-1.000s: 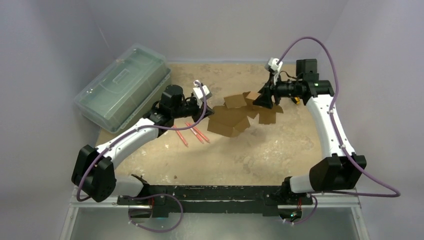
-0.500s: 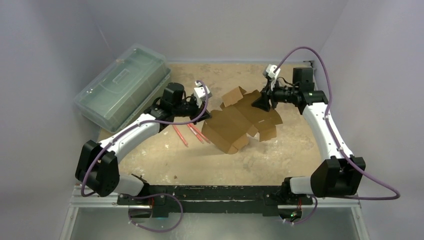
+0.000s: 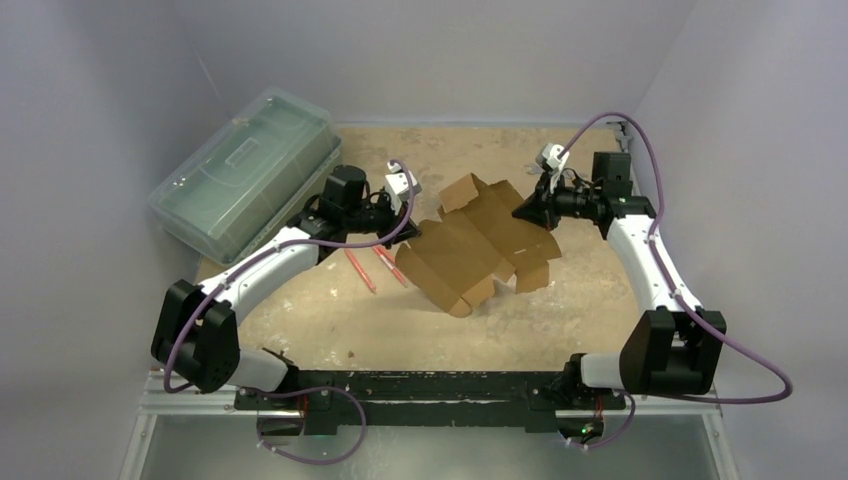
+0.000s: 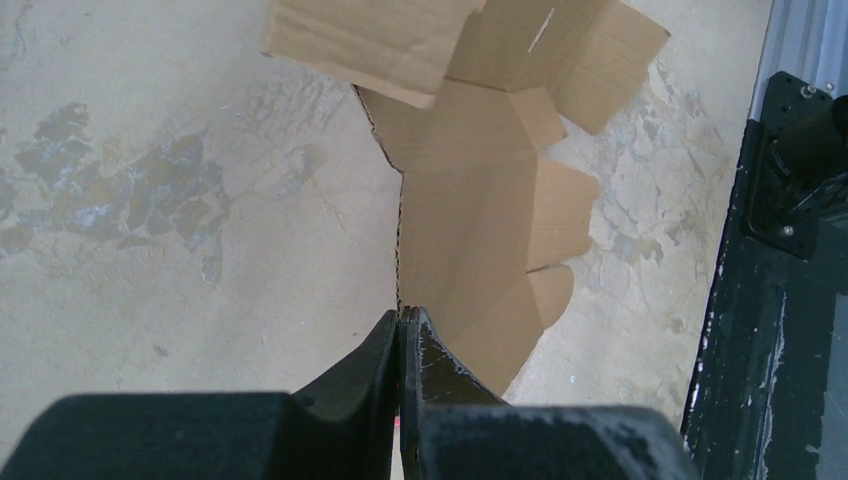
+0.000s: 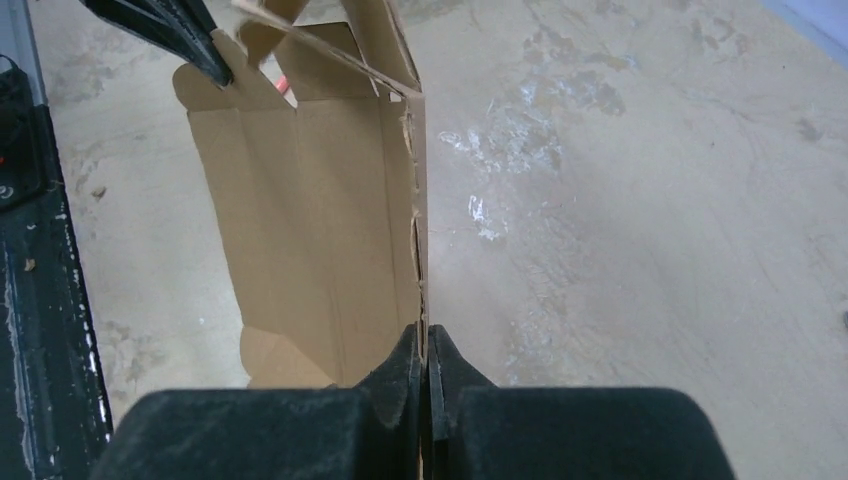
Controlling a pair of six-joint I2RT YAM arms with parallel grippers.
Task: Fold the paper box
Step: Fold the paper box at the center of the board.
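Sandy tabletop [image 3: 330, 310] — paper box [image 3: 470, 245] opened wider, gripped by left hand [image 4: 402, 315], right hand [image 5: 424, 330]

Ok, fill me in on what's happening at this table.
Two robot arms are holding a cardboard box between them. The left gripper is pinched shut on one edge of it and the right gripper is shut on the opposite edge. The box is opened out, its flaps sticking out, and not yet folded into a carton. A green plastic case and some red sticks lie untouched on the table.
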